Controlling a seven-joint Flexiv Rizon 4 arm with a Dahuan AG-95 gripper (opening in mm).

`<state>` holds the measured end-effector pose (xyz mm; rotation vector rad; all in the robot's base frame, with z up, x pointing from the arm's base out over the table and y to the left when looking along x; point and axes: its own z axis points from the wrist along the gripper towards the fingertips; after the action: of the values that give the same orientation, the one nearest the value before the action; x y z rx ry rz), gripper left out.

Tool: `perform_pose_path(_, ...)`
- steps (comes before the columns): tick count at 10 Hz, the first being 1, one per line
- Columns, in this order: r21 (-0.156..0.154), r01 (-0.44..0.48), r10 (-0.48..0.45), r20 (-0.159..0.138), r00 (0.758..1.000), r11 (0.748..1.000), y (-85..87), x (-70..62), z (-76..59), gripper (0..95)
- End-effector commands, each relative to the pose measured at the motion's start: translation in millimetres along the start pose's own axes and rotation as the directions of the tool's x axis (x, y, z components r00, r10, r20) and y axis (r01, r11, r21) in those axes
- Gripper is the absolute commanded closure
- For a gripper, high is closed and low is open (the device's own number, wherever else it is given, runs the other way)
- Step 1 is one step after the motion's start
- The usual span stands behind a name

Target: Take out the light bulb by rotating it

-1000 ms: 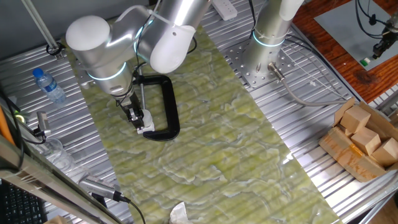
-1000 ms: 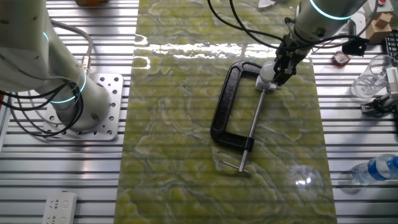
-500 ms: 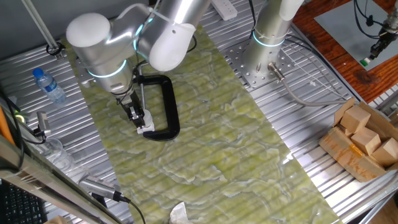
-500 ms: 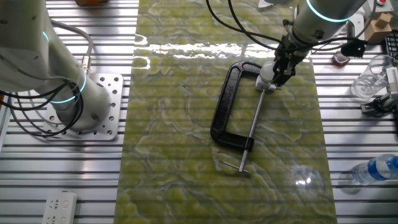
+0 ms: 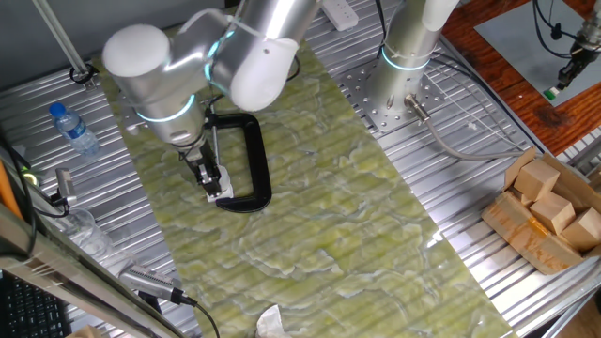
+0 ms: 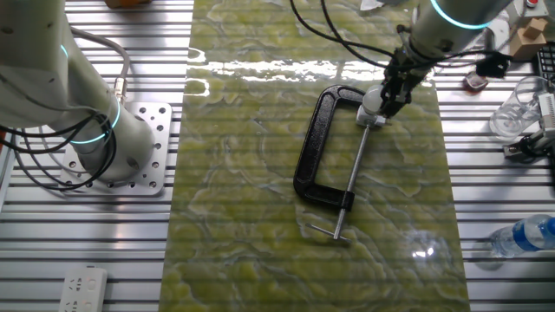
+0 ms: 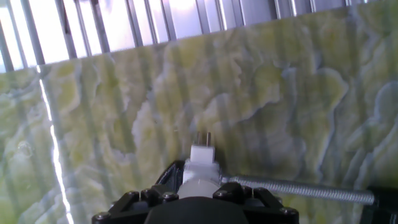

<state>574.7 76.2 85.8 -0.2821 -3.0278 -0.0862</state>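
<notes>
The small matte white rounded light bulb (image 6: 371, 101) sits directly between my fingers (image 6: 388, 103), in its white boxy socket piece (image 7: 202, 155) held in the black C-shaped clamp (image 6: 319, 147) on the green marbled bench (image 6: 251, 217). My fingers look closed on the bulb. In the hand view, the bulb and socket's long axis runs straight out along my fingers, crossing the clamp's metal screw rod (image 7: 298, 188), which extends sideways.
</notes>
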Motion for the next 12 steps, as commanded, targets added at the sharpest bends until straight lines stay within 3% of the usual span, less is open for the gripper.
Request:
perform_pose_path(1,0.003,0.035,-0.035,-0.001,0.999,0.999,0.1,-2.5,1.2,38.0)
perform_pose_path(5,0.017,0.135,-0.135,0.004,0.991,0.991,-2.7,0.2,4.7,38.0)
perform_pose_path(11,0.027,0.181,-0.181,0.007,0.983,0.983,-2.3,3.4,7.3,38.0)
perform_pose_path(12,0.038,0.197,-0.197,0.007,0.980,0.980,-2.4,3.5,7.4,57.0)
